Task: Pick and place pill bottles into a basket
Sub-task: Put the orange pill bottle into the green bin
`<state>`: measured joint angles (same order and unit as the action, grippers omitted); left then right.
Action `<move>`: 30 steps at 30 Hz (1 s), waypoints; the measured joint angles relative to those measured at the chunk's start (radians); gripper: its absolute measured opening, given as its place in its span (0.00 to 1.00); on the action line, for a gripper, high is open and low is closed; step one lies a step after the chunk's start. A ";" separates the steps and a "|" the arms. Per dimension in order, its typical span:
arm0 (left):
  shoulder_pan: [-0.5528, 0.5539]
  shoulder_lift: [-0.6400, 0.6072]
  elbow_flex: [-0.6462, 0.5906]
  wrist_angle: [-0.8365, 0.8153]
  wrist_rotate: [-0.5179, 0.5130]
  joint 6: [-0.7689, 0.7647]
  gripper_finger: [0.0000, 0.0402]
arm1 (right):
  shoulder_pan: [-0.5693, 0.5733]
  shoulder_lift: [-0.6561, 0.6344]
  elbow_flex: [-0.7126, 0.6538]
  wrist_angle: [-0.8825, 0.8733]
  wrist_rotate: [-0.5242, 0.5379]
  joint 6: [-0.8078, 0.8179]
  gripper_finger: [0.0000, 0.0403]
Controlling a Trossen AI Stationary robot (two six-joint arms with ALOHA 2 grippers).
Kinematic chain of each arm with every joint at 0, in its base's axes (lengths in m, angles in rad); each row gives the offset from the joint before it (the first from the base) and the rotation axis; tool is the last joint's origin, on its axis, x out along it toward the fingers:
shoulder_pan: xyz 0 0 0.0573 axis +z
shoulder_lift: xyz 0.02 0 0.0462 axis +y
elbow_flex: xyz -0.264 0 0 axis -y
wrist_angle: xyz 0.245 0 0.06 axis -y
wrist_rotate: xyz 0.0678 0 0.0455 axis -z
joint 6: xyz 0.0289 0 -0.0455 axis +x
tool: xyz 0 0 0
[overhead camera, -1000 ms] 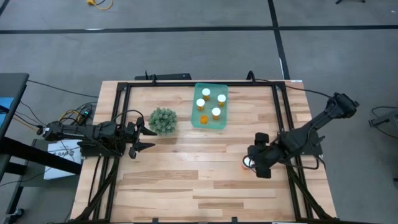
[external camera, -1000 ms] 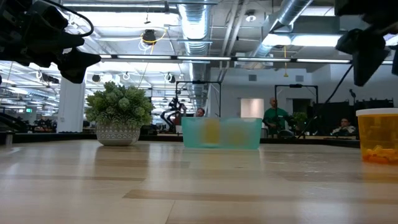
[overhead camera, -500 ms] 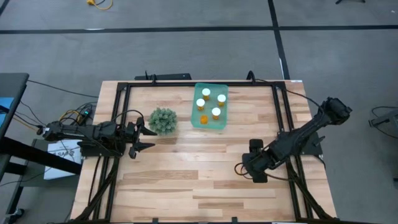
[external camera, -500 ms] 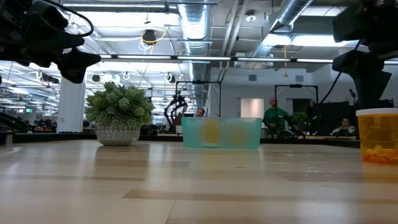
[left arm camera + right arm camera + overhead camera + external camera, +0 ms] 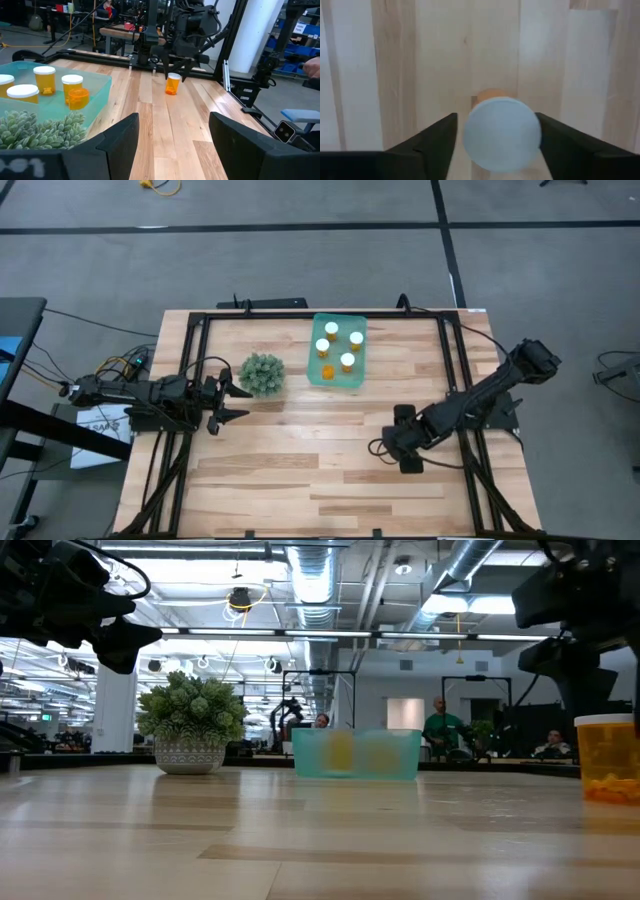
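Note:
One orange pill bottle with a white cap (image 5: 172, 84) stands upright on the table's right half; it also shows in the low view (image 5: 610, 758). My right gripper (image 5: 496, 120) is open and points down over it, one finger on either side of the cap (image 5: 502, 131). In the high view the gripper (image 5: 392, 446) hides the bottle. The teal basket (image 5: 352, 380) at the far middle holds several bottles (image 5: 331, 329), most of them upright. My left gripper (image 5: 235, 402) is open and empty at the table's left, beside the plant.
A green bushy plant in a pot (image 5: 262, 373) stands left of the basket, right in front of my left gripper. A black frame (image 5: 300, 316) runs round the table's edges. People show in the room beyond the table (image 5: 440, 725).
My right gripper has gone toward the table's left and a little toward its near edge, and down, until it stands over the lone bottle. The bottle has stayed where it was.

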<state>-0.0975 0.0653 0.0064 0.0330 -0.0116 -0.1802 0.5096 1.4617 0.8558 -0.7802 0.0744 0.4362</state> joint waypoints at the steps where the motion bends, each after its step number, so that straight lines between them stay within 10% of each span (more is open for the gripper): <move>1: 0.000 0.000 0.000 0.000 0.000 0.000 0.57 | -0.006 -0.003 0.000 -0.002 -0.007 0.000 0.62; 5: 0.000 0.000 0.000 0.000 0.000 0.000 0.57 | -0.022 -0.014 0.000 0.000 -0.023 -0.016 0.48; 30: 0.000 0.000 0.000 0.000 0.000 0.000 0.57 | -0.449 -0.119 0.209 -0.018 0.057 -0.472 0.50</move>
<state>-0.0975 0.0654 0.0067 0.0326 -0.0116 -0.1802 0.0604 1.3430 1.0650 -0.7984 0.1312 -0.0358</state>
